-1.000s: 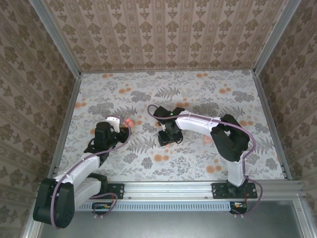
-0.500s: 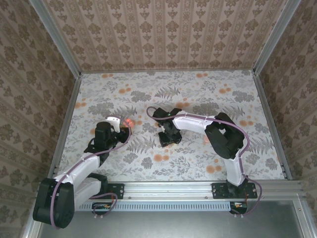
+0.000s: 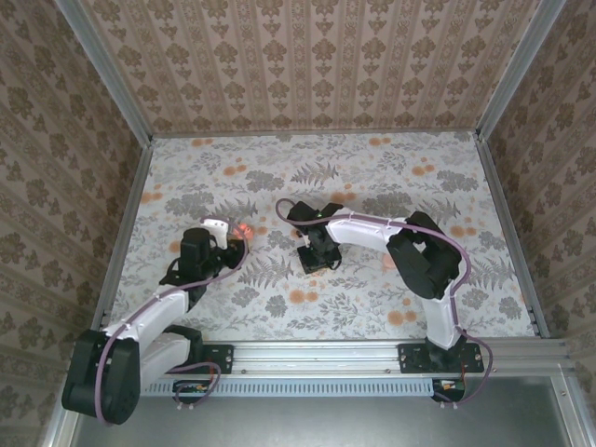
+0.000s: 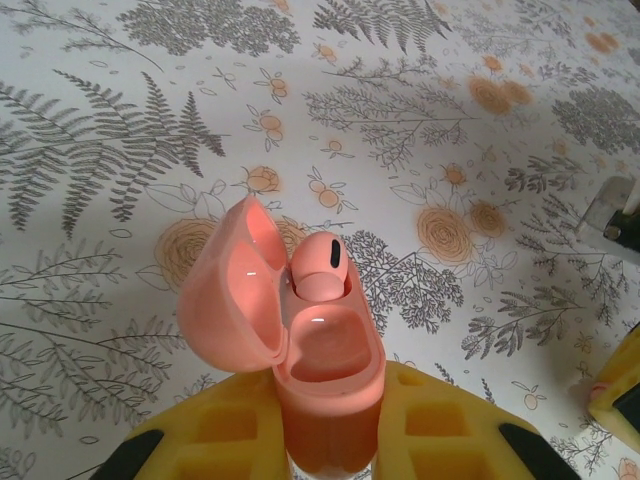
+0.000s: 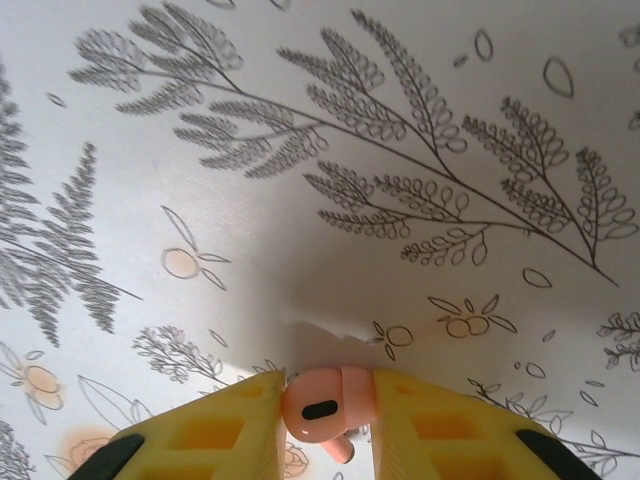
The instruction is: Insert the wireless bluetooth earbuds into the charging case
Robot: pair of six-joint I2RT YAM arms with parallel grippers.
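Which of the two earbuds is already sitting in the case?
The earbud in the left wrist view: it sits in the open case, which the left fingers hold. The other earbud is pinched between the right fingers, away from the case.

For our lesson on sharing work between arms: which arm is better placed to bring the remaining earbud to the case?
Right, likely. The right claw grips the loose earbud on the table; the left claw is occupied holding the open charging case, with a seated earbud.
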